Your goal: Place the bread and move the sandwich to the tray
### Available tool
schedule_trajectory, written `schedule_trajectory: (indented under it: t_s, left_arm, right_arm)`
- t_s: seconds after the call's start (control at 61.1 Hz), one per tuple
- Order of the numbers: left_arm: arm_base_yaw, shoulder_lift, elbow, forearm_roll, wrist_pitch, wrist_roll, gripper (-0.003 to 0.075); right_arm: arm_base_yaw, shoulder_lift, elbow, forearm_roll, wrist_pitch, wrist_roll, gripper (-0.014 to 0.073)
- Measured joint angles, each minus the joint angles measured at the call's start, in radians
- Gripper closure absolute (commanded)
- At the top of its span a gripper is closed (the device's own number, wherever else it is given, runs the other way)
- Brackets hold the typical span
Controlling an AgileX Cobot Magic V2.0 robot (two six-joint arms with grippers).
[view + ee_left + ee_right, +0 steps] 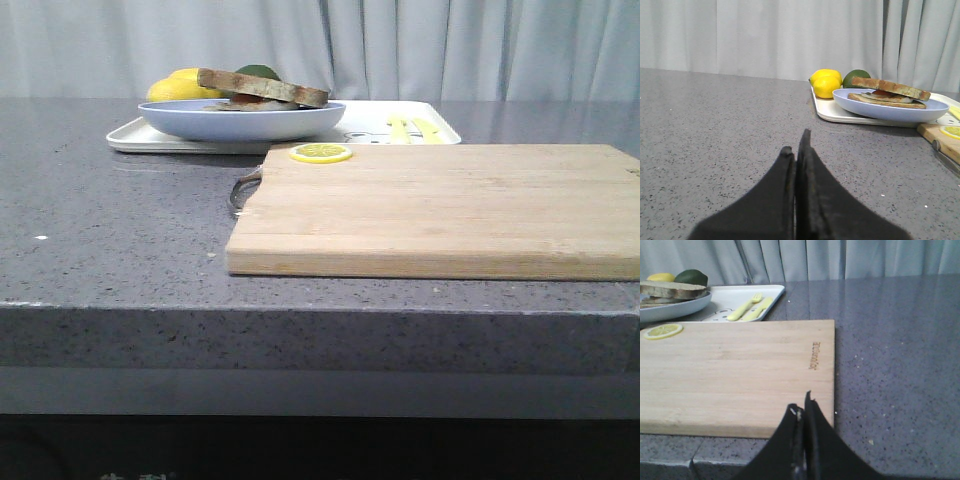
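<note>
Grey tabletop (100, 230): both end effectors, left (799, 150) and right (805, 407), pinched closed and empty; sandwich (263, 90) at eleven o'clock looks soft, loosely stacked, best moved by plate (200, 122) rim.

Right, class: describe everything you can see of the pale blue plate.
The pale blue plate is round and shallow with a smooth, glossy look, like ceramic or plastic. It sits upright on the left part of the white tray, holding the sandwich, whose top bread slice overhangs toward the rim. Lemons sit on the tray just behind it. Its near edge is close to the cutting board, apart from it.
</note>
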Motion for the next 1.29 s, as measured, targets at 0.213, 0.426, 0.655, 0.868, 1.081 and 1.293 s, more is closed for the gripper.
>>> schedule_trajectory:
  t_s: [0.213, 0.426, 0.655, 0.868, 1.081, 1.293]
  left_arm:
    - [0.000, 0.000, 0.000, 0.000, 0.000, 0.000, 0.0741]
    - [0.000, 0.000, 0.000, 0.000, 0.000, 0.000, 0.0741]
    - [0.000, 0.000, 0.000, 0.000, 0.000, 0.000, 0.0741]
    - [0.000, 0.000, 0.000, 0.000, 0.000, 0.000, 0.0741]
    - [0.000, 0.000, 0.000, 0.000, 0.000, 0.000, 0.0741]
    - [0.000, 0.000, 0.000, 0.000, 0.000, 0.000, 0.0741]
  right_arm:
    - [0.008, -0.002, 0.035, 0.006, -0.058, 0.000, 0.0663]
    - [0.008, -0.002, 0.035, 0.008, -0.066, 0.000, 0.0663]
    - [0.008, -0.002, 0.035, 0.008, -0.075, 0.000, 0.0663]
    - [0.008, -0.002, 0.035, -0.117, -0.151, 0.150, 0.0663]
    - [0.008, -0.002, 0.035, -0.204, -0.165, 0.239, 0.0663]
    - [0.002, -0.002, 0.035, -0.238, -0.165, 0.245, 0.0663]
